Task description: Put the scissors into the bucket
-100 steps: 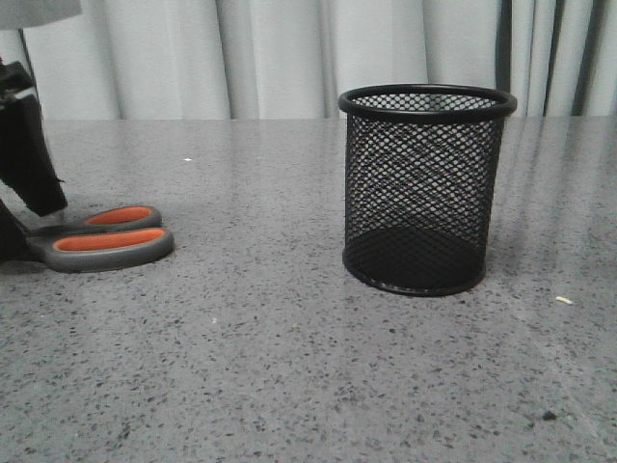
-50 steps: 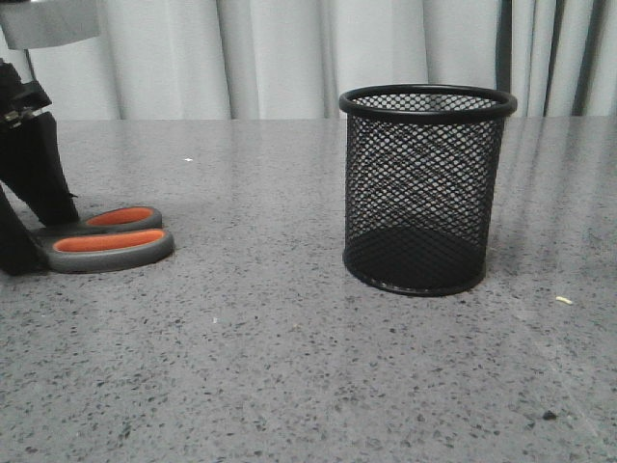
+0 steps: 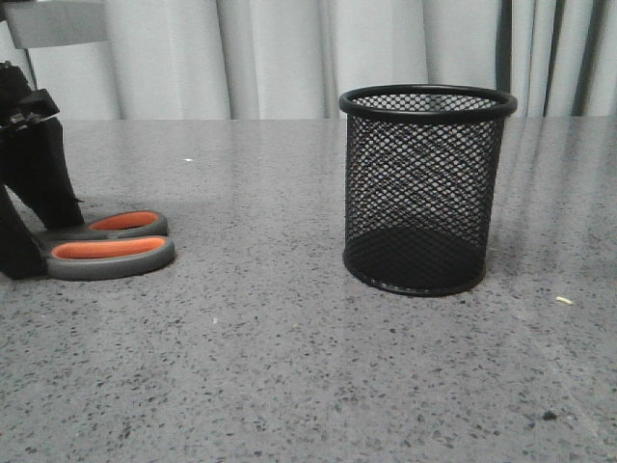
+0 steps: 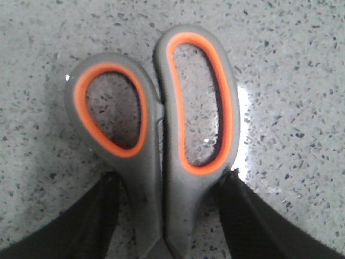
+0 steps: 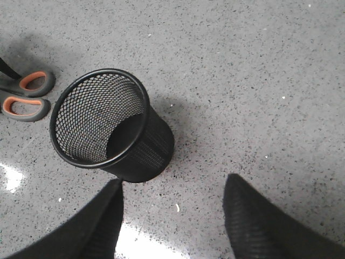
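Note:
The scissors (image 3: 108,246) lie flat on the grey table at the left, grey handles with orange lining pointing toward the bucket; the blades are hidden behind my left gripper. They fill the left wrist view (image 4: 178,162) and show small in the right wrist view (image 5: 24,94). My left gripper (image 3: 43,246) is down at the table, open, one finger on each side of the handle necks (image 4: 171,177); one finger touches a loop, the other stands slightly apart. The black mesh bucket (image 3: 424,193) stands upright and empty to the right. My right gripper (image 5: 174,181) is open and empty off to the side of the bucket (image 5: 108,124).
A small white crumb (image 3: 564,300) lies on the table to the right of the bucket, also seen between the right fingers (image 5: 177,207). A dark speck (image 3: 549,416) lies nearer the front. A pale curtain (image 3: 280,58) closes off the back of the table.
My left gripper has come down and moved right around the scissors' neck. The scissors' handles have shifted slightly toward the front. The bucket has not moved.

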Available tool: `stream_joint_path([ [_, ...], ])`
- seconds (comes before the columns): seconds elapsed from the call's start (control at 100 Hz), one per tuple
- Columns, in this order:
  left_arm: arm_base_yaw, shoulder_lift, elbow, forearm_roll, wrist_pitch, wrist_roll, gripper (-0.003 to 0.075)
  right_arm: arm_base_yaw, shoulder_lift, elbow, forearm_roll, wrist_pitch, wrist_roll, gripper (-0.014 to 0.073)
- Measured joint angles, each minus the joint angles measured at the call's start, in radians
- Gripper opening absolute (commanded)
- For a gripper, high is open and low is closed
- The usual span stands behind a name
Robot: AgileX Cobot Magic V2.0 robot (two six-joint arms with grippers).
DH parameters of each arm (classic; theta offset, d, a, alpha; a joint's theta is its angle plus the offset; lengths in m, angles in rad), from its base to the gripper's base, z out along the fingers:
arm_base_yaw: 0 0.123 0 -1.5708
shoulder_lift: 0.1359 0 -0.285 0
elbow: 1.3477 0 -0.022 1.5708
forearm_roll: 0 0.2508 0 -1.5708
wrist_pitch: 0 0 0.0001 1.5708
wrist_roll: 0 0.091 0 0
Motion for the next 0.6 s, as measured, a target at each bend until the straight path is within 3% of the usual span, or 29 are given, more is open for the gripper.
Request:
stream_joint_path([
  [0.1,0.000,0.002,0.000,0.000,0.002,0.000,0.0379,0.000,0.000,0.000,0.000,0.000,0.000,0.0373],
  [0.17,0.000,0.002,0.000,0.000,0.002,0.000,0.0332,0.000,0.000,0.000,0.000,0.000,0.000,0.0373],
  [0.44,0.000,0.002,-0.002,0.002,0.016,0.002,-0.0020,0.000,0.000,0.000,0.000,0.000,0.000,0.0373],
  [0.6,0.000,0.002,-0.009,0.004,0.021,-0.004,-0.0019,0.000,0.000,0.000,0.000,0.000,0.000,0.0373],
])
